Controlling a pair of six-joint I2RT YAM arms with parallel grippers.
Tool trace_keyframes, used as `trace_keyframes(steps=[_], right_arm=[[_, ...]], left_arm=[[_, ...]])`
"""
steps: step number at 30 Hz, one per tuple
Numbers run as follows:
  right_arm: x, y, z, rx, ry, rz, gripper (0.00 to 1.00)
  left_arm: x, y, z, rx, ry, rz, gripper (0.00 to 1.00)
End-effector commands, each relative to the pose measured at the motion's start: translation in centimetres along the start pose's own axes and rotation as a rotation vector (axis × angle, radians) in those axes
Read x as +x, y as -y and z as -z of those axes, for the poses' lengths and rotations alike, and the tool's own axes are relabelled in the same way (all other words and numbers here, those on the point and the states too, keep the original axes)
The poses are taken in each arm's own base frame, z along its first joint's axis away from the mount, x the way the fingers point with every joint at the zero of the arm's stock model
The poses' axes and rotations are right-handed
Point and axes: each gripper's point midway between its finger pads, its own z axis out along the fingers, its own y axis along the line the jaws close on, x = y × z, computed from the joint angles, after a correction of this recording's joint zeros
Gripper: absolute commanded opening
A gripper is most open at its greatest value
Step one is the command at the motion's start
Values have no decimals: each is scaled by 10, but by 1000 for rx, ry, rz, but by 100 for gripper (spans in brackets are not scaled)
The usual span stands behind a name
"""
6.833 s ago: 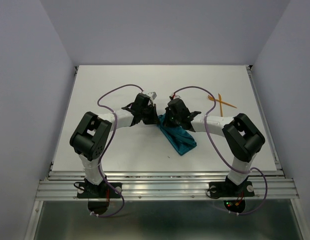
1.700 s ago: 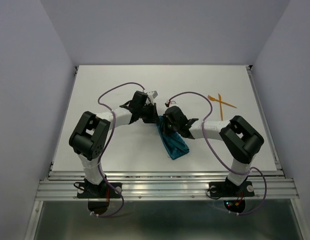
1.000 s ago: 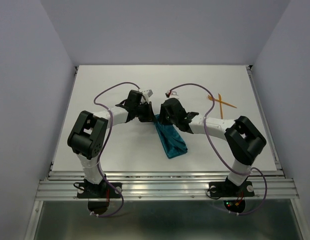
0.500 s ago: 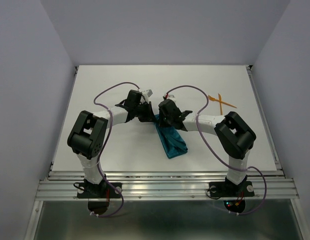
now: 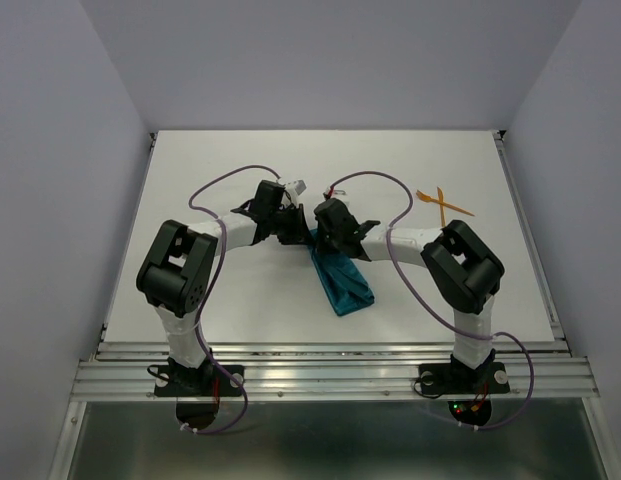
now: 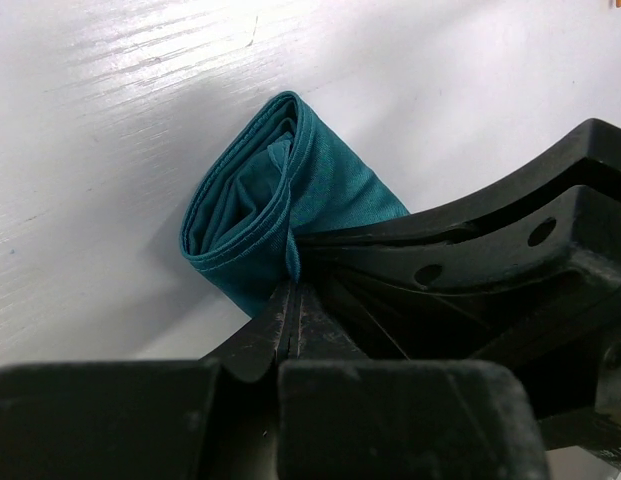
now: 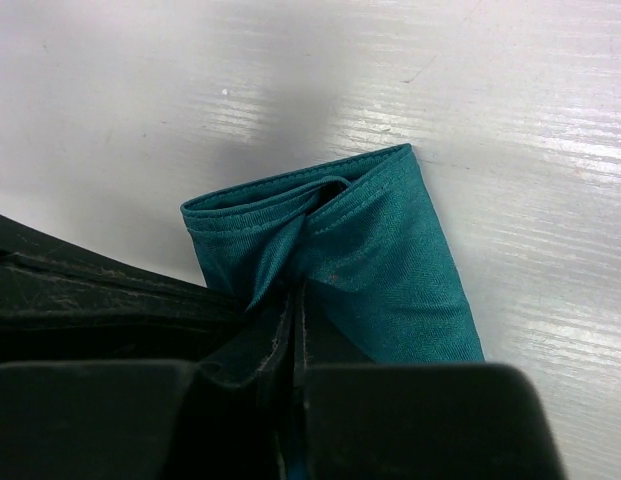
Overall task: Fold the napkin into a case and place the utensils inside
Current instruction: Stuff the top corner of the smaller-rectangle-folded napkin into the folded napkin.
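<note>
The teal napkin [image 5: 343, 282] lies folded into a narrow, case-like strip at the table's middle, running from the grippers toward the near edge. Its far end shows layered folds in both wrist views, napkin [image 6: 290, 180] and napkin [image 7: 390, 255]. My left gripper [image 5: 296, 234] [image 6: 293, 290] is shut on that end from the left. From the right, my right gripper [image 5: 330, 236] [image 7: 294, 300] is shut on the same end, close beside the left one. The two orange utensils [image 5: 442, 205] lie crossed on the table at the far right, apart from both grippers.
A raised rail [image 5: 330, 352] runs along the near edge of the white table [image 5: 210, 300]. The right arm's black body [image 6: 510, 230] fills the right side of the left wrist view. Purple cables [image 5: 222, 185] arc above both arms.
The right gripper has closed onto the napkin's far end, and its forearm has swung left toward the left gripper. The left gripper has stayed shut on the cloth.
</note>
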Motion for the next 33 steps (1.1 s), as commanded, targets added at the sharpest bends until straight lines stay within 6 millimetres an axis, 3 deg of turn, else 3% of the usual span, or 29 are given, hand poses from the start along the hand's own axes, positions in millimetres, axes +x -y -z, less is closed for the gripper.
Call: trace_keyframes(steps=[1,8,11,21,27,33], right_arm=[[2,2,-7,22,4,1,2],[-4,-1,1,-12,38,-8,1],[-14,-11,8,-66,82,-26,1],[-16,-39,7,-202,74,-74,1],[-24,-40,15,-207,104,-84,1],[-20,-34,4,-181,114,-103,1]], left_arm=[[-8,13,1,46,19,-26,0],[-9,12,1,43,20,-24,0],[-9,12,1,43,20,-24,0],[-7,10,1,38,19,-22,0],[-6,9,0,32,15,-24,0],[-2,7,-1,33,3,-20,0]])
